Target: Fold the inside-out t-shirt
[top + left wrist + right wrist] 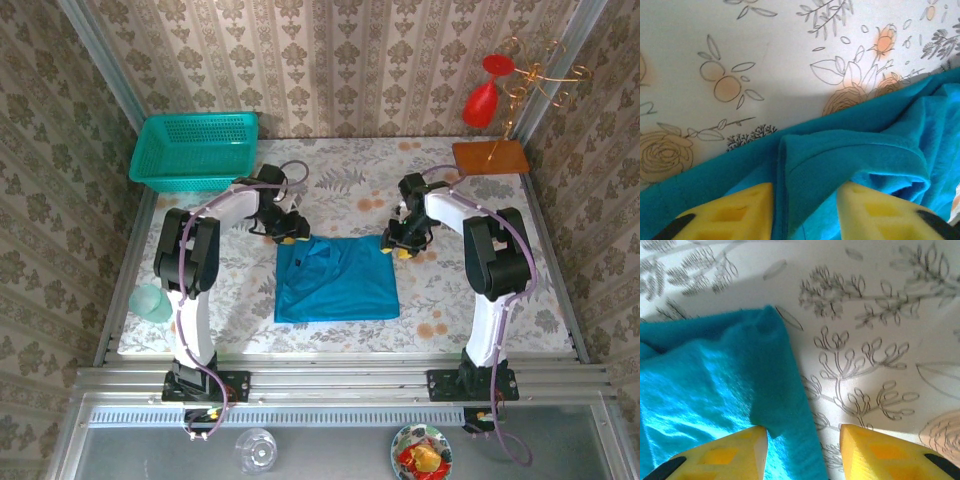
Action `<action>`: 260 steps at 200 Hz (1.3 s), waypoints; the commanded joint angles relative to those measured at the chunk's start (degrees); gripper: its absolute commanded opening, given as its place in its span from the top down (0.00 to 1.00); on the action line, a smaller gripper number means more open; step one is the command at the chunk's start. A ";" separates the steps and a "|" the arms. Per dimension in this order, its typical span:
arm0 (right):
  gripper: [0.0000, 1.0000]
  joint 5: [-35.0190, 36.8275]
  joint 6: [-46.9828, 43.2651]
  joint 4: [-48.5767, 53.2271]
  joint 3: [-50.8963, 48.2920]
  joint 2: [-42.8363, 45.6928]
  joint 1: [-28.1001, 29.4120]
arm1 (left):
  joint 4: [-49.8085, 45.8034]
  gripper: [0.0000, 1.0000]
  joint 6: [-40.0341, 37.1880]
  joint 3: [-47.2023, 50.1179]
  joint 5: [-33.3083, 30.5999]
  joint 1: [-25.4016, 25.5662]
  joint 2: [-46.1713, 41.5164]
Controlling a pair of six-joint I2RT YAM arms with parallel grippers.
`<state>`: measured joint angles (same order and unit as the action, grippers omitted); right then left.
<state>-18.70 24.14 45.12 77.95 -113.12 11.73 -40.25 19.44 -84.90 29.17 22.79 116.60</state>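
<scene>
The table (460, 300) carries the shirt (337, 285) at its middle. It lies as a rough rectangle, smooth on the near side and rumpled toward the far left. I judge it soft, light and limp. Lifted, it will sag and drape, and its layers will slip over one another, so no edge will stay straight by itself. The best hold is both far corners at once, close to the edge and through every layer.

My left claw (288, 238) sits at the far-left corner. Its yellow fingers (735, 215) are spread, with a thick rolled hem (850, 150) running between them, not clenched on it. My right claw (402, 250) sits at the far-right corner, likewise released, and the cloth's corner (771, 322) and side edge lie between its fingers.

From above my wrists cover both corners. I cannot make out the sleeves, the collar or how many layers are stacked. I also cannot tell whether my fingertips touch the table, because the wrist views cut them off.
</scene>
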 commanded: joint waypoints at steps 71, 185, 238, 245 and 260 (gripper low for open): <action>0.75 -1.86 -0.24 -0.79 6.42 -6.21 -0.91 | -0.49 1.00 -0.46 -0.97 -0.81 0.16 -2.04; 1.00 3.35 -0.39 1.59 5.82 -4.63 -1.72 | -2.80 1.00 -1.40 7.80 -15.21 -4.52 -8.17; 0.91 1.49 -0.40 2.03 6.01 -3.62 -1.75 | 1.95 0.85 -1.44 6.66 -13.73 -6.44 -3.83; 0.88 1.13 -0.40 2.24 6.04 -3.03 -1.71 | 2.11 0.81 -1.52 6.30 -13.33 -6.44 -4.11; 0.80 0.72 -0.14 2.67 5.72 -1.29 -1.71 | 1.81 0.72 -1.36 5.98 -12.74 -6.46 -5.83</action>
<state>-19.05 24.21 44.18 83.15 -117.99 10.63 -38.79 18.63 -77.43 16.49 17.04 112.51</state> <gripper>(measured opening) 0.159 0.226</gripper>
